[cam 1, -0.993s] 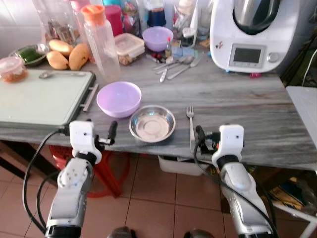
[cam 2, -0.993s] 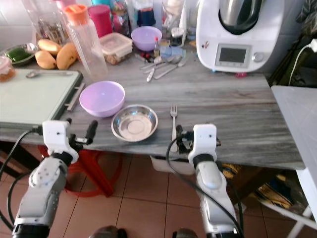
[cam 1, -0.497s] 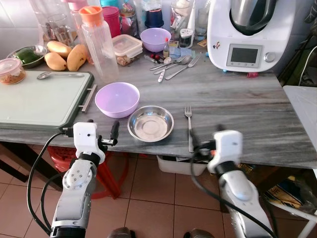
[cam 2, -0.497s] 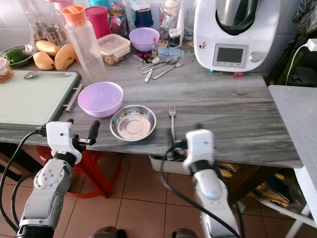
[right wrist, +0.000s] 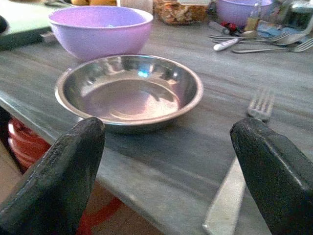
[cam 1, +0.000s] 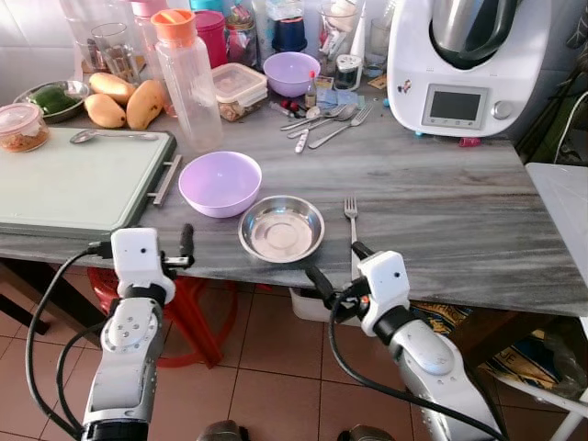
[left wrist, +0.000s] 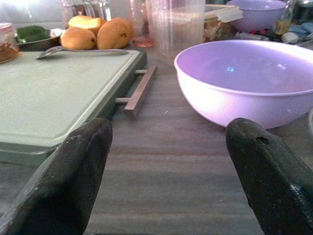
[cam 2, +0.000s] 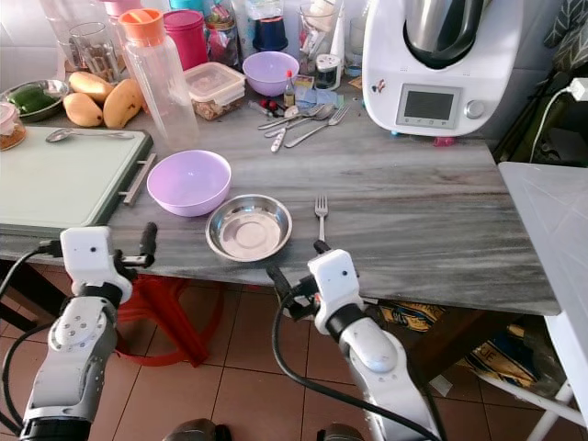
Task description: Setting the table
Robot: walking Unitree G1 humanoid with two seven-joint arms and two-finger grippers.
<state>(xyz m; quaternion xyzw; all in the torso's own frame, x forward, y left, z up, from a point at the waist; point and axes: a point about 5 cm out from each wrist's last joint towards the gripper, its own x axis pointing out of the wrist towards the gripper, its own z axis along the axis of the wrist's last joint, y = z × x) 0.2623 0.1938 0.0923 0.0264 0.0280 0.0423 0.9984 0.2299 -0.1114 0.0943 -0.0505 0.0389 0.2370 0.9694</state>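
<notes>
Shiny metal dish (cam 1: 281,230), glossy plastic bowl (cam 1: 220,182), matt grey tabletop (cam 1: 441,202).

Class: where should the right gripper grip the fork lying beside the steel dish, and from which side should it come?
Probably the fork by its handle end at the table's near edge, approached from the front. It lies flat, tines pointing away, beside the steel dish.

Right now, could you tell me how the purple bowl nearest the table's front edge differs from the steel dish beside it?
The purple bowl is glossy lilac, seemingly plastic; the steel dish is shiny and reflective. The bowl is deep with tall curved walls; the dish is shallow with a flat base and a flared rim. The bowl sits farther from the table edge, the dish closer. Both are round, upright and empty.
</notes>
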